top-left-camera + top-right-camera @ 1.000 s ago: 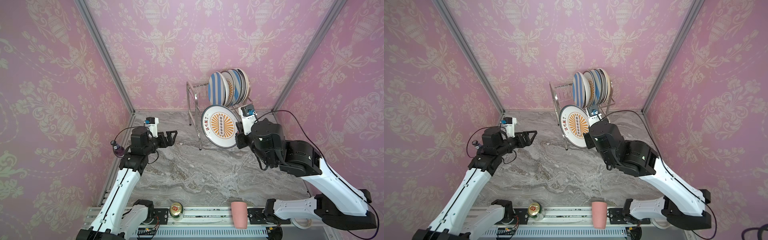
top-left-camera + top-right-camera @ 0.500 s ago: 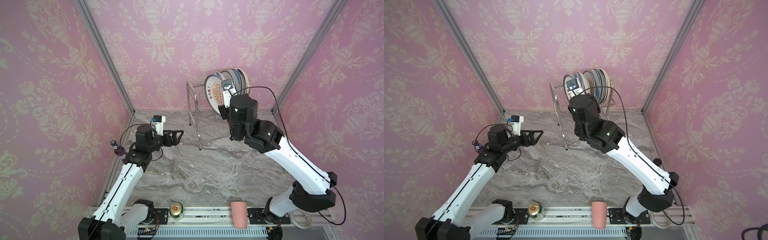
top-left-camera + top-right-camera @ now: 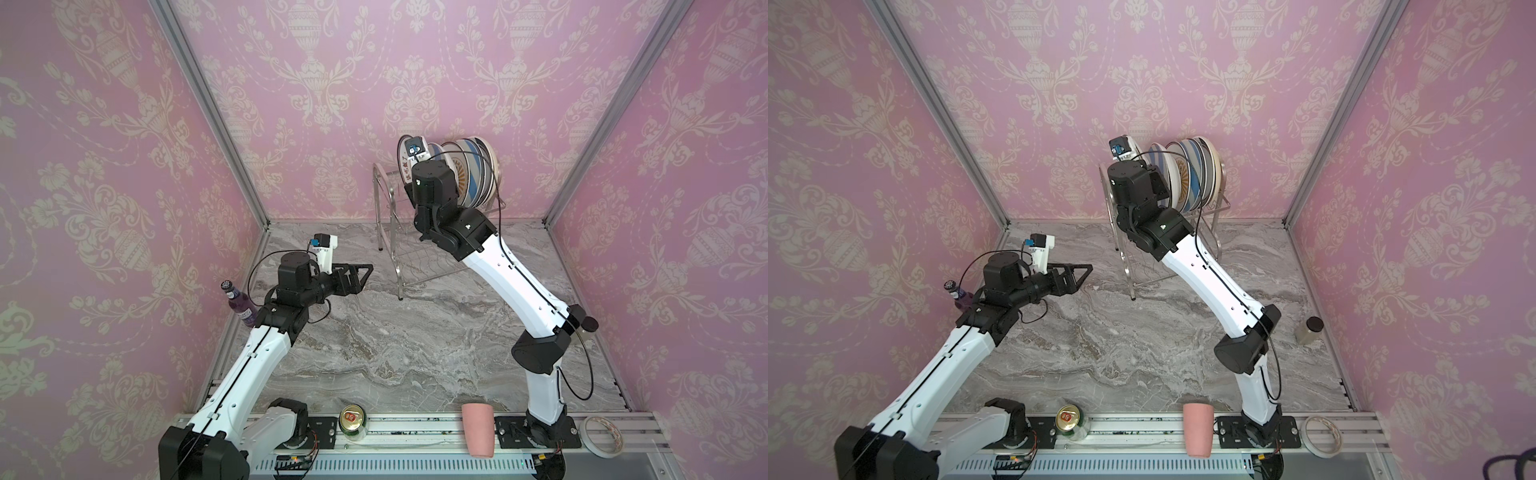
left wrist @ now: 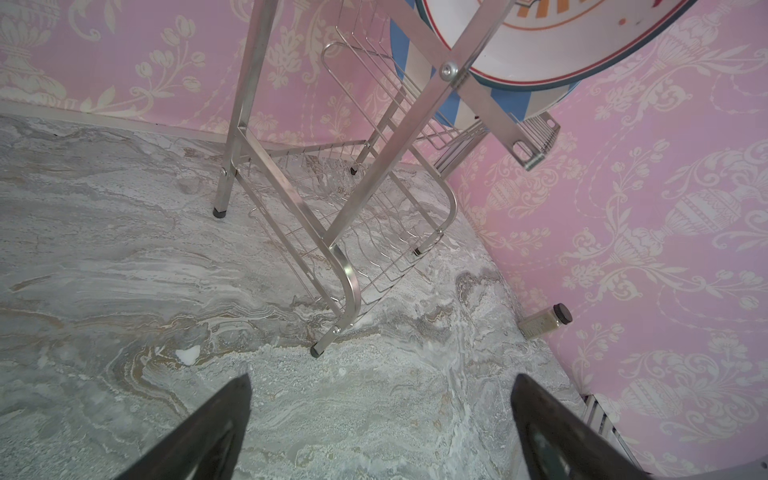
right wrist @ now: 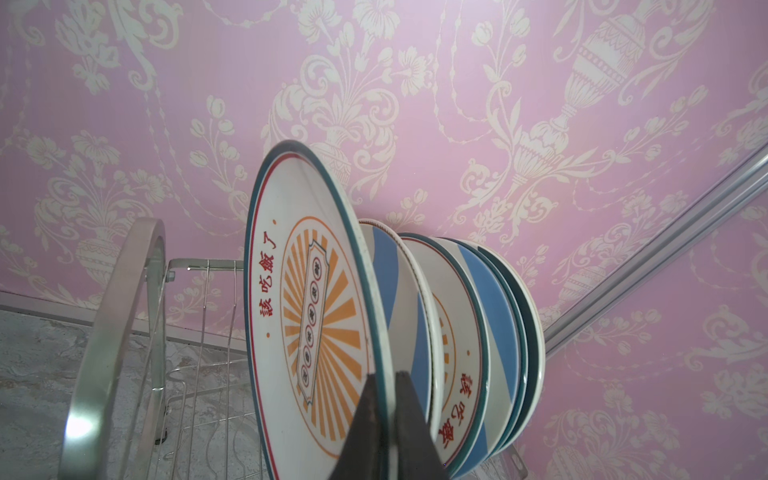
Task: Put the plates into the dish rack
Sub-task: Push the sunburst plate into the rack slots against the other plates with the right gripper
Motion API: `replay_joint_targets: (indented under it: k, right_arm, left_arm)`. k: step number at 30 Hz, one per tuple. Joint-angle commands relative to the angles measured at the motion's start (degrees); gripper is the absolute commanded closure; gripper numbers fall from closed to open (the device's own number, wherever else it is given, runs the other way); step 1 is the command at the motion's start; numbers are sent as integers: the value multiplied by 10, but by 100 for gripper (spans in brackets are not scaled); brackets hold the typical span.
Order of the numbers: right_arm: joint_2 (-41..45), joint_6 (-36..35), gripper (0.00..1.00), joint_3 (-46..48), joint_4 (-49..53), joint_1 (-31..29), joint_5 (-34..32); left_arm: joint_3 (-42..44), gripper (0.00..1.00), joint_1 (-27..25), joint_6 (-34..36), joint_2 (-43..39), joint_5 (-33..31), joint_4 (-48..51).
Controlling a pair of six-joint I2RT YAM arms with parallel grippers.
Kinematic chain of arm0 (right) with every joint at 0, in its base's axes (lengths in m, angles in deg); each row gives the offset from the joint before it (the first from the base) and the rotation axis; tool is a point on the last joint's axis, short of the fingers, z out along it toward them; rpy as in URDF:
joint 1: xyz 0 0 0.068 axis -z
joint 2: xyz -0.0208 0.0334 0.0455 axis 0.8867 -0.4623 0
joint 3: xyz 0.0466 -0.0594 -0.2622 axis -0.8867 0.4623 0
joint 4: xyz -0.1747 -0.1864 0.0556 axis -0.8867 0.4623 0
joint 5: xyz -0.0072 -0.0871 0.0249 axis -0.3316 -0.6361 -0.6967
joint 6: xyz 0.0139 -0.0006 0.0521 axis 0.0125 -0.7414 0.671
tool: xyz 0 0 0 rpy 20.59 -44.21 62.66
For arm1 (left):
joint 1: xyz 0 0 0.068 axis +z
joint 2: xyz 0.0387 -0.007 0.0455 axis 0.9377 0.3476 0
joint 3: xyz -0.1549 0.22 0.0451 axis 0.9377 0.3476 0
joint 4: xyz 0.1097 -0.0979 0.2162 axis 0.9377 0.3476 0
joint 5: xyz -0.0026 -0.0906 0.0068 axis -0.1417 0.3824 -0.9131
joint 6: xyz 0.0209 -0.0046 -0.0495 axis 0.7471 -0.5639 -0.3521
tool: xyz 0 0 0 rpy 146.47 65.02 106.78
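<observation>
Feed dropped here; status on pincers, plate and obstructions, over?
Right pincer shut on sunburst plate. Plate upright at dish rack top tier, beside racked plates; seating unseen. Left pincer open, empty, apart. No obstruction seen.

Looks like a robot lab's mock-up booth: pink wallpapered panels in aluminium framing, marble-look counter, arms bolted to a rail.

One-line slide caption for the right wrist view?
Right gripper shut on the rim of an orange-sunburst plate, held upright beside the plates already standing in the dish rack.
</observation>
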Motion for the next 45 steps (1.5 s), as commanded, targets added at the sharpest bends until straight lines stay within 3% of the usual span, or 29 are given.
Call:
replay_joint_targets:
  k: [1, 30, 45]
  right_arm:
    - [6, 21, 100, -23, -22, 13, 1]
    - [-26, 59, 100, 2, -37, 34, -14]
    - [-39, -10, 100, 33, -109, 15, -56]
  left_arm:
    - [4, 1, -4, -5, -2, 16, -8]
    - [6, 1, -4, 26, -19, -7, 36]
    - [5, 1, -4, 31, -25, -4, 43]
